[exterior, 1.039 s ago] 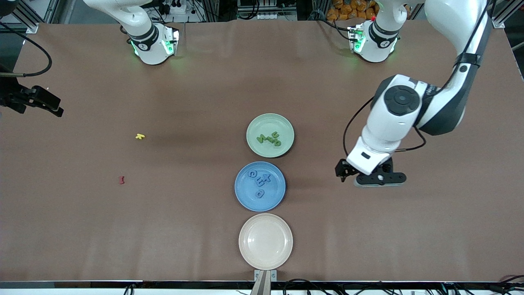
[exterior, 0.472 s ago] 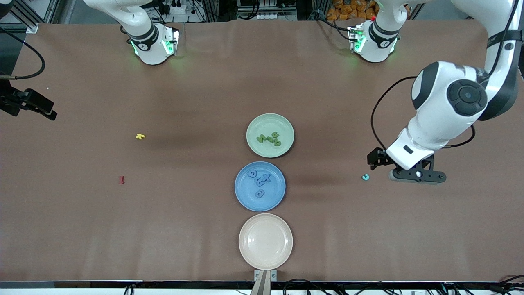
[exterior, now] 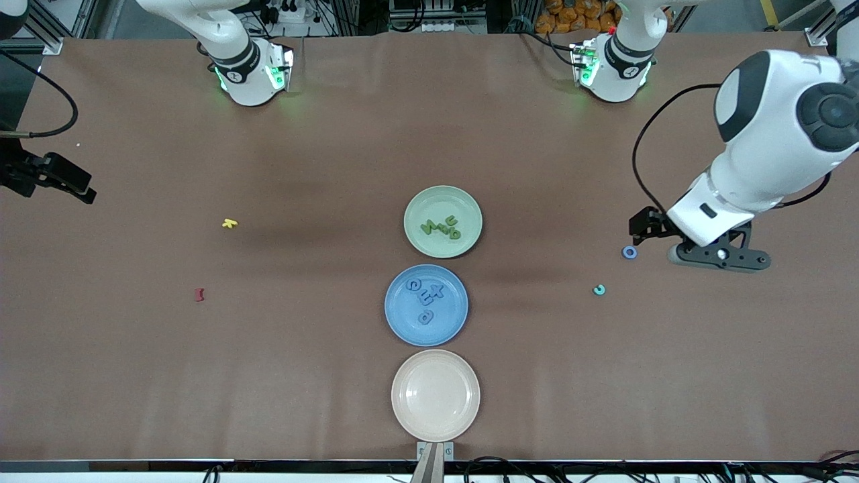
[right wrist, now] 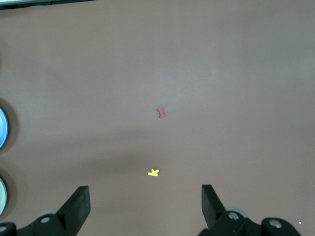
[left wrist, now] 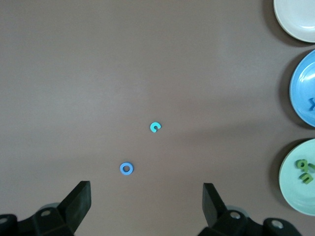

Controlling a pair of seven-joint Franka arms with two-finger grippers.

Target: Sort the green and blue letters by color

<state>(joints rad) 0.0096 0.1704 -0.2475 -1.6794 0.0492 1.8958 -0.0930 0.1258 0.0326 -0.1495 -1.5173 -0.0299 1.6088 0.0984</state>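
Note:
Several olive green letters (exterior: 441, 227) lie in the green plate (exterior: 419, 201). Several blue letters (exterior: 425, 298) lie in the blue plate (exterior: 402, 325). A blue ring-shaped O (exterior: 629, 252) lies on the bare table toward the left arm's end, and shows in the left wrist view (left wrist: 126, 168). A teal C (exterior: 599, 290) lies near it, nearer the front camera, and also shows there (left wrist: 155, 127). My left gripper (exterior: 718, 257) is open and empty over the table beside the O (left wrist: 146, 189). My right gripper (exterior: 50, 178) is open and empty at the right arm's end (right wrist: 145, 192).
An empty cream plate (exterior: 435, 396) stands nearest the front camera, in line with the other two plates. A yellow letter (exterior: 229, 223) and a dark red letter (exterior: 199, 294) lie toward the right arm's end, and show in the right wrist view (right wrist: 153, 172) (right wrist: 161, 113).
My left arm has swung away from the plates toward its own end of the table, uncovering the teal C and then the blue O. My right gripper has barely shifted.

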